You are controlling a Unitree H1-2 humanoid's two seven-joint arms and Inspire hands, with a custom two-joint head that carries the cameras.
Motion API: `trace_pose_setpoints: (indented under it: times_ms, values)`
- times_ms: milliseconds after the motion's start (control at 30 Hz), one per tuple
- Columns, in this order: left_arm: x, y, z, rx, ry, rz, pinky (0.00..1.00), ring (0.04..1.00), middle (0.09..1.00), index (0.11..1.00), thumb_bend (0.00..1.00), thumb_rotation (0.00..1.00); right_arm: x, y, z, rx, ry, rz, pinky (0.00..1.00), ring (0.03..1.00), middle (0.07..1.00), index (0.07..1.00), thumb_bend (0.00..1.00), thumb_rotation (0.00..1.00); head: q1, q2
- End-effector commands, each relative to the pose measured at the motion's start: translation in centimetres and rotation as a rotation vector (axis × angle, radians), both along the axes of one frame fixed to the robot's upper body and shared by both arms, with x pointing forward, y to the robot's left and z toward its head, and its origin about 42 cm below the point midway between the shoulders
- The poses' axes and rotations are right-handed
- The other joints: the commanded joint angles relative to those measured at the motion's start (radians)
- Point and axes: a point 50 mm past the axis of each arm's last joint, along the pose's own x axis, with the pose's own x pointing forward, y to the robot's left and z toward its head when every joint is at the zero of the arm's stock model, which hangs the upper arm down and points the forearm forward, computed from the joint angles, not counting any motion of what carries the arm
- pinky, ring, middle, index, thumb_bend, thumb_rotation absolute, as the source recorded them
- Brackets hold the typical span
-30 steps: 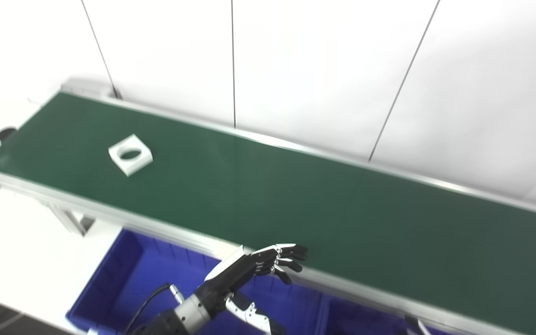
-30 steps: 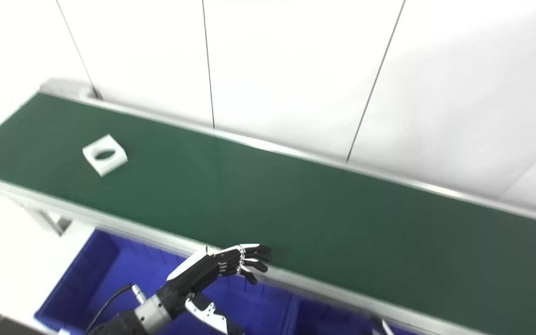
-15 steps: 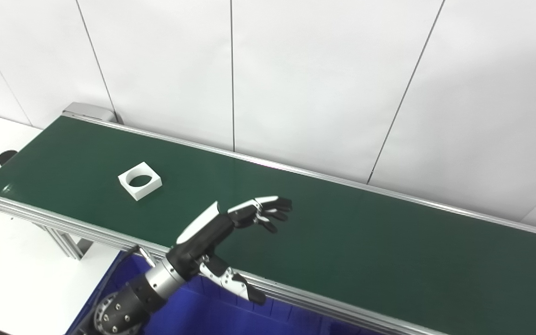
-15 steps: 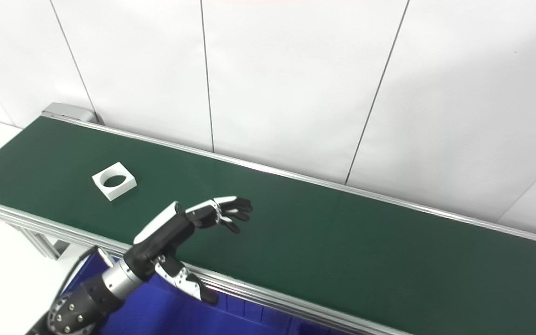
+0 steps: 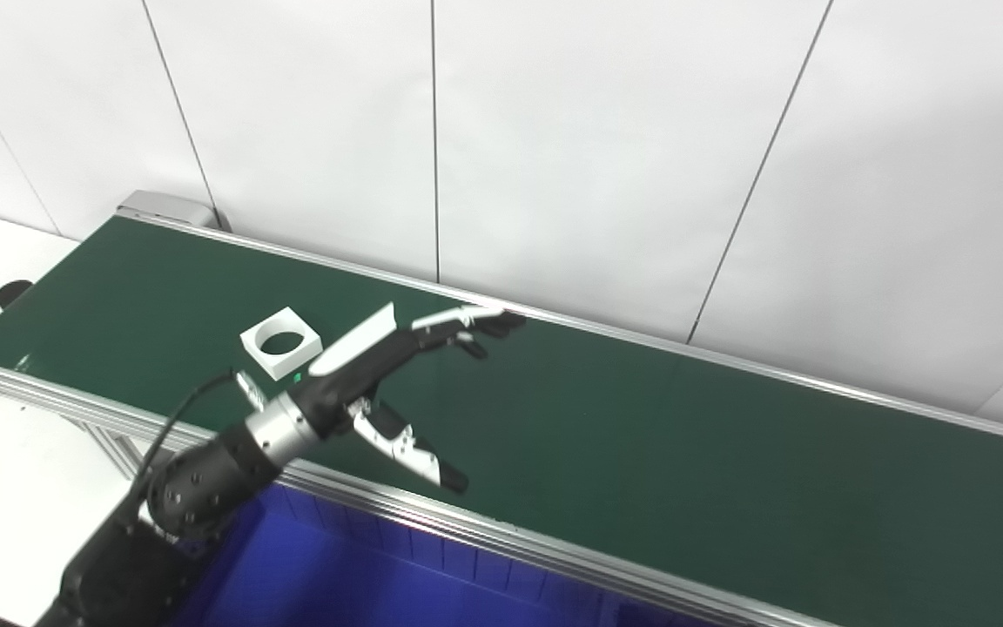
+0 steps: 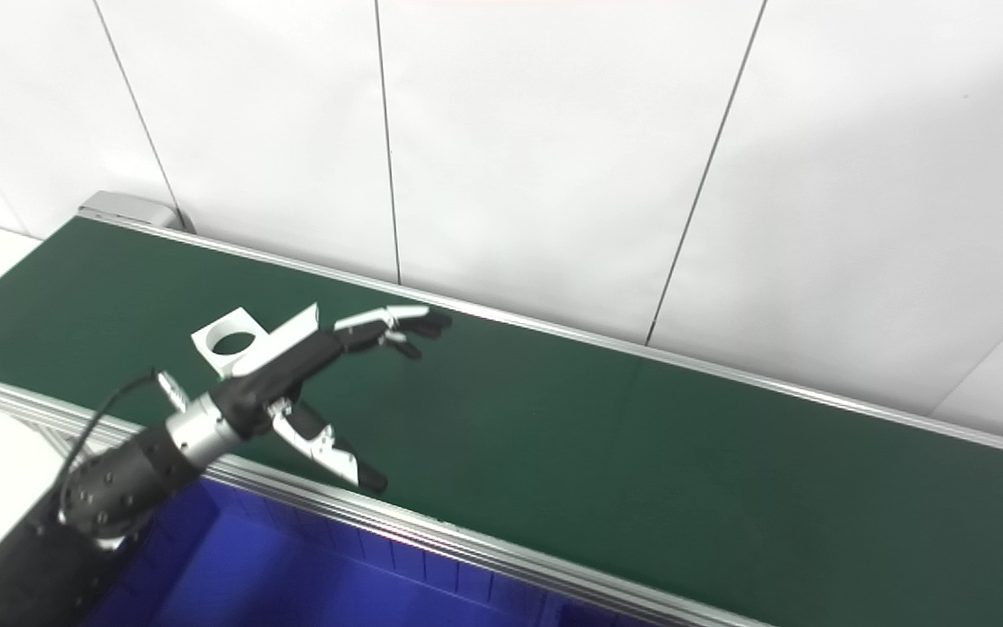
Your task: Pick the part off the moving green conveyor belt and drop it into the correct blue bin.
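Where the dark green conveyor belt (image 5: 641, 435) began at the left, a flat white square plastic part with a round central hole (image 5: 281, 341) lay flat on it. Just beside it, the black-and-white left hand (image 5: 397, 348) hovered, fingers spread, holding nothing. A blue plastic bin (image 5: 362, 583) sat below.

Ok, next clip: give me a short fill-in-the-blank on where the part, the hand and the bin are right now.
1. The white square part has a ____ hole through its middle.
2. The left hand holds nothing, fingers spread ____.
3. The part lies on the ____ conveyor belt.
4. The blue bin sits ____ the belt's near rail.

Missing words: round; open; green; below
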Motion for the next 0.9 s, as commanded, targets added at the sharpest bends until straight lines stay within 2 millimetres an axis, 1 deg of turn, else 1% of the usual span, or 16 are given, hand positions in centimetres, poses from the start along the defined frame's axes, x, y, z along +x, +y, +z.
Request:
trace_pose_setpoints:
  times_ms: [0,33,67,200,300,467,567,733,800,867]
  values:
    - [1.1,1.3,1.7,0.083,-0.052,-0.007,0.76,0.875,0.912,0.891,0.86,0.15,0.6,-0.2,1.1,0.029,-0.084,0.012,0.59,0.691,0.763,0.870,0.88,0.12,0.003,0.004]
    - [1.5,1.7,1.9,0.108,-0.050,-0.007,0.77,0.876,0.915,0.895,0.86,0.14,0.6,-0.3,1.1,0.031,-0.084,0.011,0.60,0.693,0.764,0.870,0.88,0.12,0.004,0.004]
    - [1.9,2.2,2.0,0.129,-0.043,-0.003,0.80,0.875,0.914,0.895,0.86,0.09,0.6,-0.3,1.2,0.033,-0.084,0.012,0.60,0.692,0.763,0.869,0.88,0.12,0.004,0.004]
    - [3.0,3.4,2.5,0.192,-0.033,0.015,0.84,0.885,0.912,0.900,0.86,0.05,0.6,-0.3,1.2,0.034,-0.085,0.010,0.60,0.689,0.758,0.866,0.88,0.11,0.005,0.006]
    - [3.9,4.3,2.9,0.290,-0.030,0.052,0.84,0.880,0.903,0.898,0.88,0.07,0.7,-0.5,1.2,0.032,-0.084,0.008,0.60,0.690,0.761,0.868,0.88,0.12,0.008,0.008]
    - [5.3,5.6,2.8,0.394,-0.017,0.075,0.81,0.858,0.893,0.896,0.92,0.03,0.8,-0.6,1.2,0.023,-0.091,0.005,0.59,0.681,0.756,0.869,0.87,0.13,0.013,0.011]
    - [5.8,6.2,2.6,0.455,-0.005,0.097,0.78,0.852,0.894,0.901,0.95,0.05,0.9,-0.6,1.2,0.025,-0.089,0.005,0.60,0.686,0.757,0.870,0.86,0.14,0.016,0.011]
    - [6.7,7.2,2.3,0.543,0.023,0.110,0.79,0.869,0.890,0.906,0.96,0.06,0.9,-0.7,1.2,0.025,-0.091,0.000,0.59,0.683,0.758,0.868,0.87,0.13,0.020,0.014]
    - [7.0,7.6,2.1,0.569,0.027,0.113,0.80,0.868,0.879,0.899,0.98,0.03,0.9,-0.8,1.2,0.028,-0.090,0.002,0.59,0.685,0.761,0.869,0.86,0.12,0.020,0.014]
    - [7.2,7.9,2.0,0.595,0.033,0.115,0.80,0.867,0.877,0.895,0.99,0.02,0.9,-0.8,1.2,0.033,-0.088,0.004,0.60,0.687,0.762,0.871,0.86,0.11,0.021,0.015]
